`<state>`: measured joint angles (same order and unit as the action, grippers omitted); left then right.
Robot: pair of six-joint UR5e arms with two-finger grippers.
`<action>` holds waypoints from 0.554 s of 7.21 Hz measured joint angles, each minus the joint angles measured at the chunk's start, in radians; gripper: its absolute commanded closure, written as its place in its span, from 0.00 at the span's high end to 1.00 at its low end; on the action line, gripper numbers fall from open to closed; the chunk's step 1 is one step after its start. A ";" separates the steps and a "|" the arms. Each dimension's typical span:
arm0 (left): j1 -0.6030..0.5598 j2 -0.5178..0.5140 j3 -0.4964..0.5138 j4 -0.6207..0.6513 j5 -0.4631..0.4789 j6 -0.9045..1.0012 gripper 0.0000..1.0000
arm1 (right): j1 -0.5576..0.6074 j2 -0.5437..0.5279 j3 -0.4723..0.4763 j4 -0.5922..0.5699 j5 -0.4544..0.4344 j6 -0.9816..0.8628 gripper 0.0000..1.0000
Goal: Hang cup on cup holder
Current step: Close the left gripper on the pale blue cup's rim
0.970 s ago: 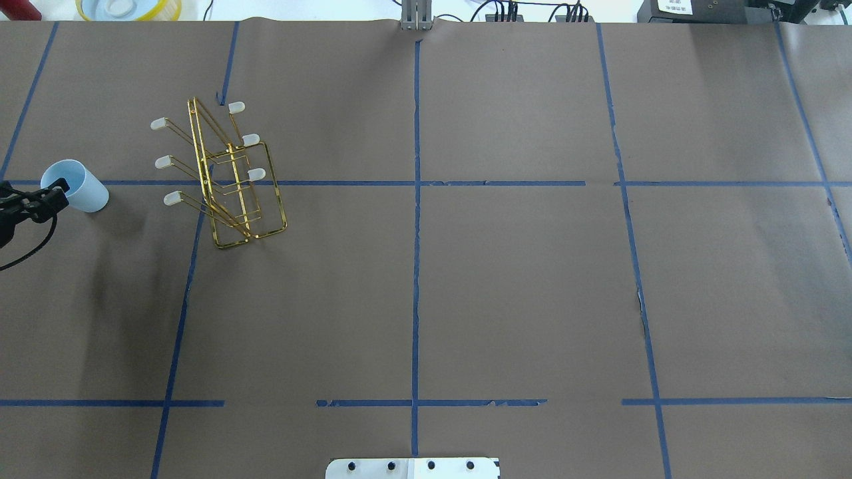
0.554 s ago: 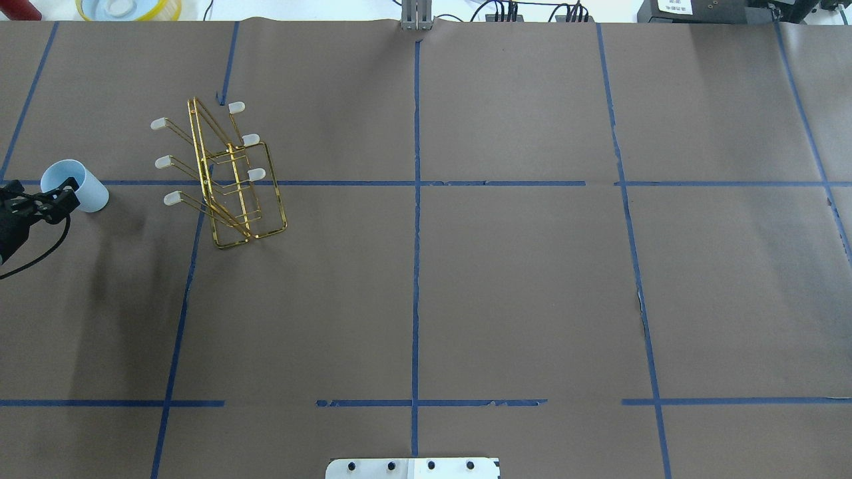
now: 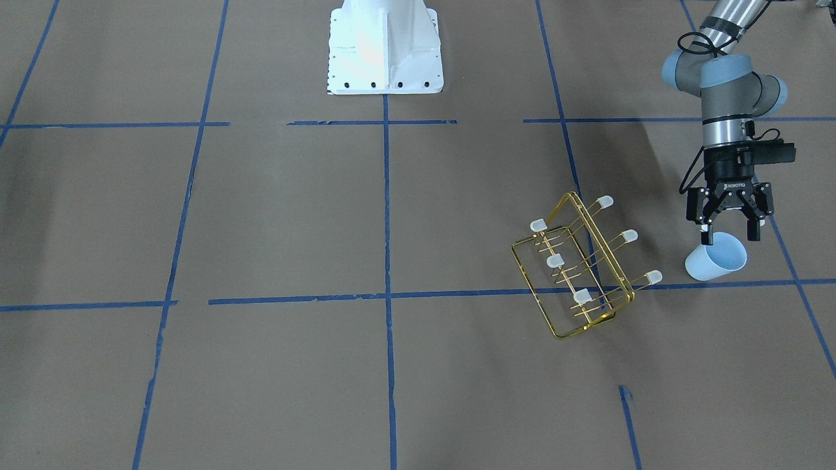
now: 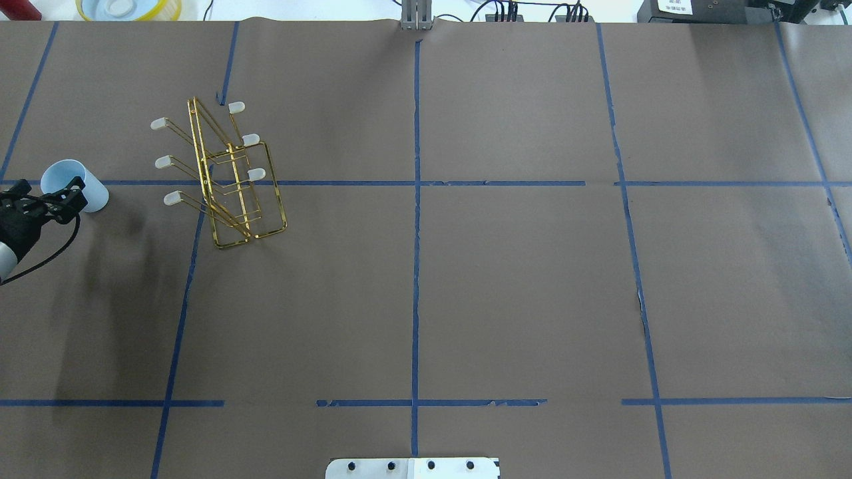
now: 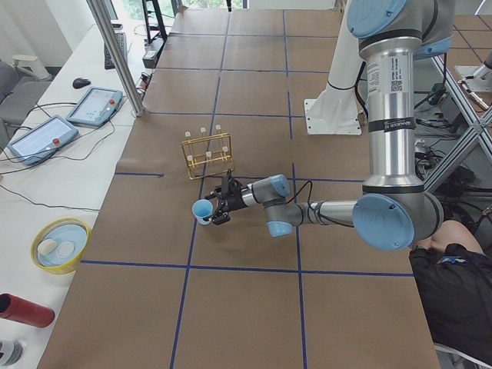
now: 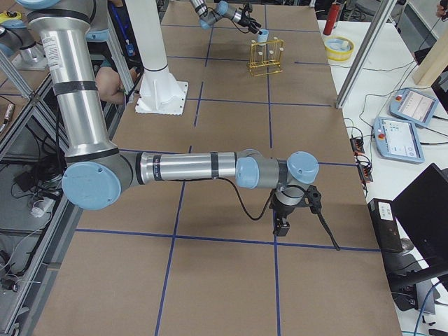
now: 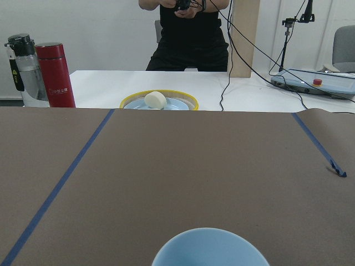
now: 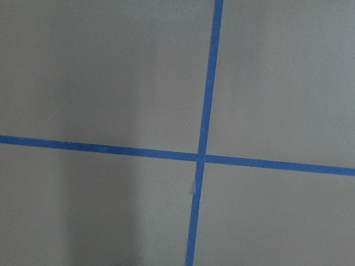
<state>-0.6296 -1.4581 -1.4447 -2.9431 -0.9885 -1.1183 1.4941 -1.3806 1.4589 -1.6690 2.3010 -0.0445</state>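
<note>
The pale blue cup stands upright on the brown table near its left end. It also shows in the overhead view, and its rim fills the bottom of the left wrist view. My left gripper lies level at the cup's rim on the robot's side. It is open, with one finger on each side of the cup. In the overhead view the gripper overlaps the cup. The gold wire cup holder stands beside the cup, prongs bare. My right gripper shows only in the exterior right view; it is open.
A yellow-rimmed bowl, a red bottle and a clear bottle stand on the white side table beyond the cup. A person stands behind that table. The white robot base sits at the table's near middle.
My left gripper has moved in toward the cup, and its fingers now overlap the cup's rim. The cup and the cup holder have not moved.
</note>
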 measured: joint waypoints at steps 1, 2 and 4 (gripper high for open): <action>0.003 -0.006 0.004 -0.003 0.003 0.000 1.00 | 0.000 0.000 0.000 0.000 0.000 0.000 1.00; 0.005 -0.014 0.015 -0.007 0.006 0.001 1.00 | 0.000 0.000 0.000 0.000 0.000 0.000 1.00; 0.010 -0.046 0.071 -0.030 0.020 0.000 1.00 | 0.000 0.000 0.000 0.000 0.000 0.000 1.00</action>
<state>-0.6198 -1.5045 -1.3739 -2.9734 -0.9685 -1.1181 1.4941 -1.3806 1.4588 -1.6690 2.3010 -0.0445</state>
